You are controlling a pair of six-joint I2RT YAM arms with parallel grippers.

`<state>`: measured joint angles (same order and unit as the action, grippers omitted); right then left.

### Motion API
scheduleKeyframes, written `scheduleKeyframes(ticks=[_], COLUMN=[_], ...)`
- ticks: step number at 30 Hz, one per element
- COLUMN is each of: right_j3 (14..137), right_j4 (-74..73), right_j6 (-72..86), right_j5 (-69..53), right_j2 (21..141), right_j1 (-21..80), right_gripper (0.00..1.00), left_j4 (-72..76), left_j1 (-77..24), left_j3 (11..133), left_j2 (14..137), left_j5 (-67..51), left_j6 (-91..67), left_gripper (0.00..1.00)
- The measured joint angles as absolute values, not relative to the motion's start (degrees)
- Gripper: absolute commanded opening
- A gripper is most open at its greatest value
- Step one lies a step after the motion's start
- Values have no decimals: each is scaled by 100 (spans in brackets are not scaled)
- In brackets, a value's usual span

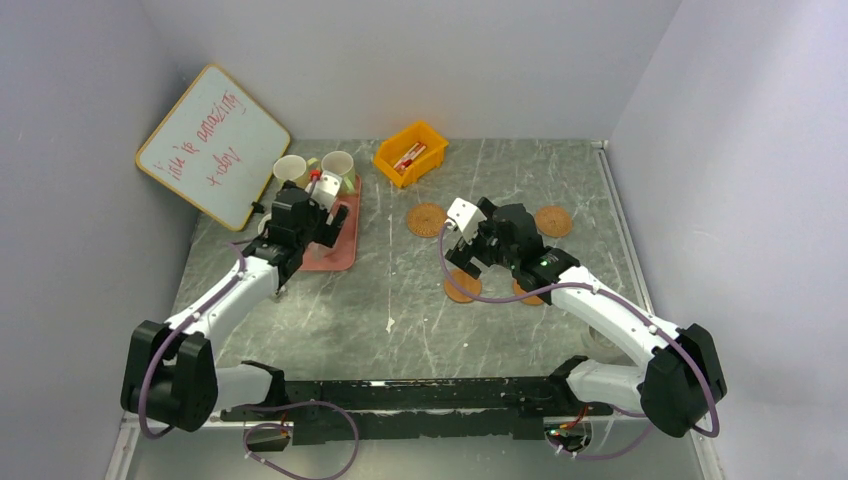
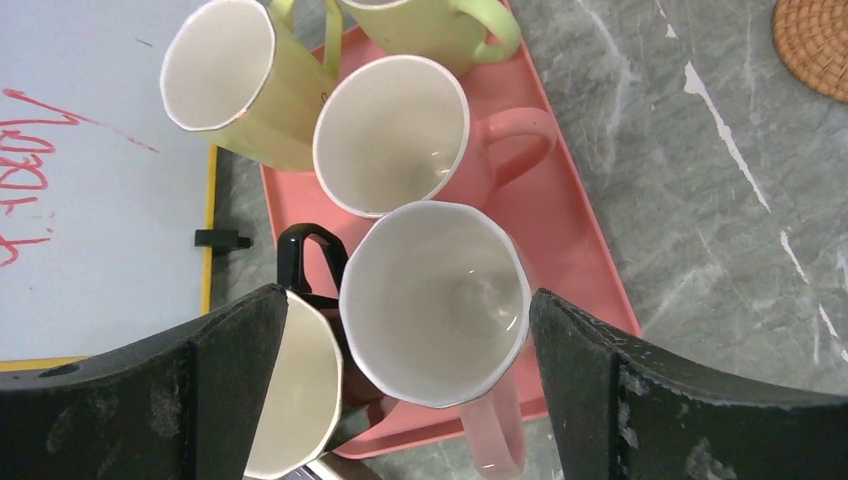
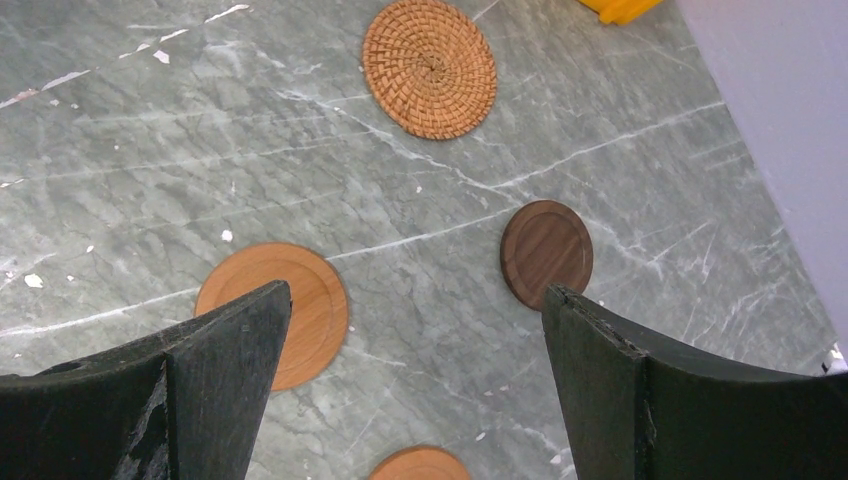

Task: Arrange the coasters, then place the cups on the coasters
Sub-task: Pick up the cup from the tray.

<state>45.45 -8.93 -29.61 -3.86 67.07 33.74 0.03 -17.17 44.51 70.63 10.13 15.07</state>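
Observation:
Several cups stand on a pink tray (image 2: 585,235): two pale green cups (image 2: 220,75) (image 2: 430,25), a pink cup (image 2: 390,135), a nearer pink cup (image 2: 435,300) and a black cup (image 2: 295,385) half hidden behind my left finger. My left gripper (image 2: 408,300) (image 1: 322,200) is open and straddles the nearer pink cup, its right finger close to the rim. My right gripper (image 3: 415,293) (image 1: 462,245) hangs open over bare table. Under it lie a woven coaster (image 3: 430,68) (image 1: 427,219), a dark brown coaster (image 3: 546,253) and two plain orange coasters (image 3: 275,312) (image 3: 420,463). Another woven coaster (image 1: 552,221) lies to the right.
A whiteboard (image 1: 213,145) with red writing leans against the left wall, just beside the tray. A yellow bin (image 1: 410,152) stands at the back middle. Walls close in the table on the left, back and right.

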Motion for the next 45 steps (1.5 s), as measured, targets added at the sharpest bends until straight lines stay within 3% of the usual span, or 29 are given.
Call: scheduleKeyframes(ticks=[19,32,45], right_j3=[4534,4532,4532], right_j4=[-893,-893,-893], right_j6=[-2987,-2989,-2989], right_j5=[-346,-349,-349], right_j2=[6718,6740,6740], right_j1=[3374,3374,3374], right_gripper=[100,100,100], left_j4=[1,-58,-220], left_j1=[-790,-694,-694], left_j3=[4464,4471,4630], left_j2=[6919,6932,7553], left_j5=[1103,-642,-1002], left_j6=[1059,1039,1085], left_gripper=[96,96,96])
